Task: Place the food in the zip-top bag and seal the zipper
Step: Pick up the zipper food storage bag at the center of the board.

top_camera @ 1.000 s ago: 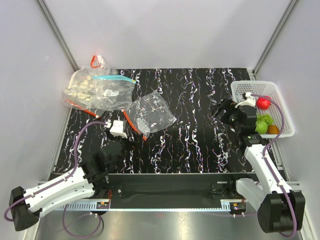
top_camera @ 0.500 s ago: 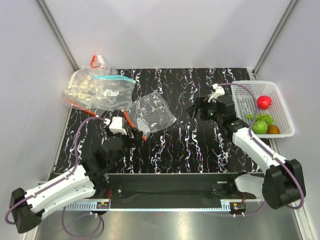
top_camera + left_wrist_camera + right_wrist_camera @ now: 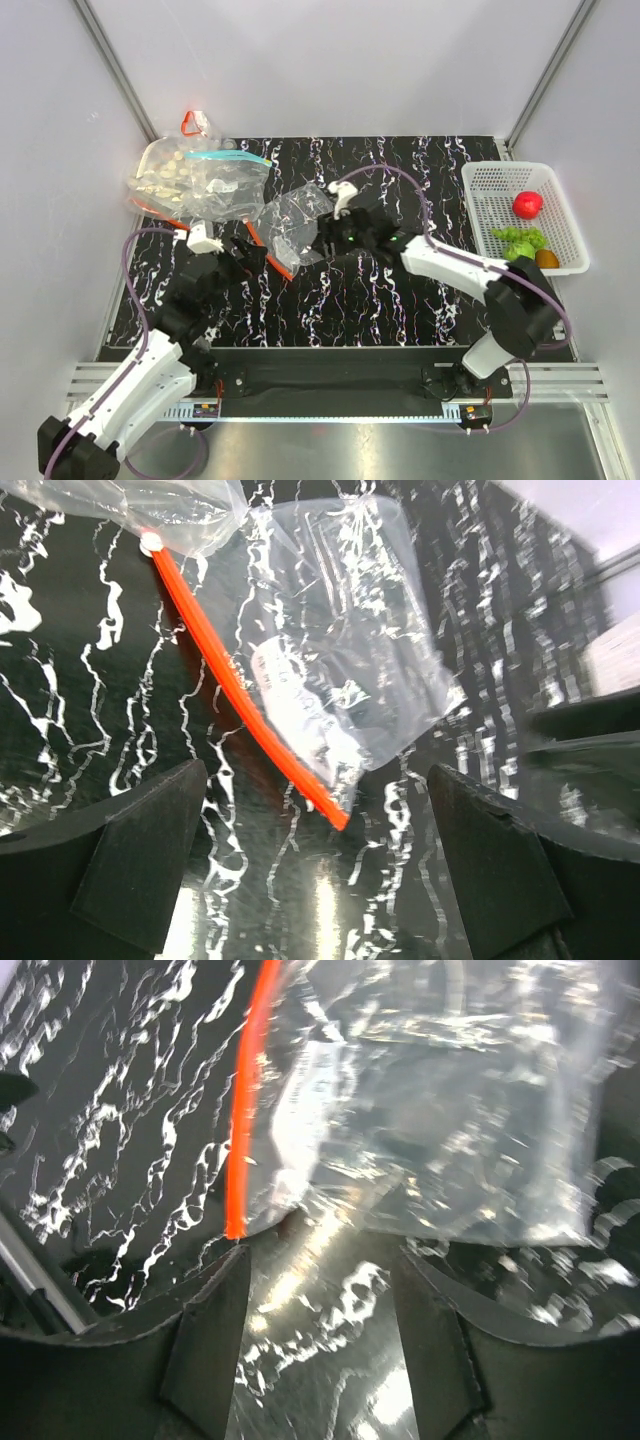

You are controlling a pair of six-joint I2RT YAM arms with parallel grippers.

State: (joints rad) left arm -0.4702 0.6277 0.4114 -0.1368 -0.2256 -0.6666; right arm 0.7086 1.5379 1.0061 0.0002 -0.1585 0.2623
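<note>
- Your white basket [image 3: 482,186] at the table's [image 3: 400,300] right edge held all the food: the red round fruit [image 3: 528,204], the green pieces [image 3: 520,243] and the brown-orange ball [image 3: 546,259].
- The zip-top bag [image 3: 300,222] lay flat and crinkled near the middle of the table, well apart from the basket, with nothing inside it that you could see.
- Its zipper [image 3: 268,248] ran along the bag's left edge, facing your left arm.
- At the far left, a bag of pale beige pieces [image 3: 165,178] lay under a clear bag with a teal strip [image 3: 228,185].
- Your left gripper [image 3: 250,256] was spread wide and released, its tips just beside the zipper and holding nothing.
- Your right gripper [image 3: 322,235] stood at the bag's right edge with its jaws parted; in the right wrist view, bare table showed between the fingers [image 3: 210,1345] and the bag's edge lay just past them, ungrasped.
- You could not tell the grape bunch from the other green piece: they ran together.
- Glare on the plastic blurred the bag's creases, so you could not tell whether its mouth was sealed.
</note>
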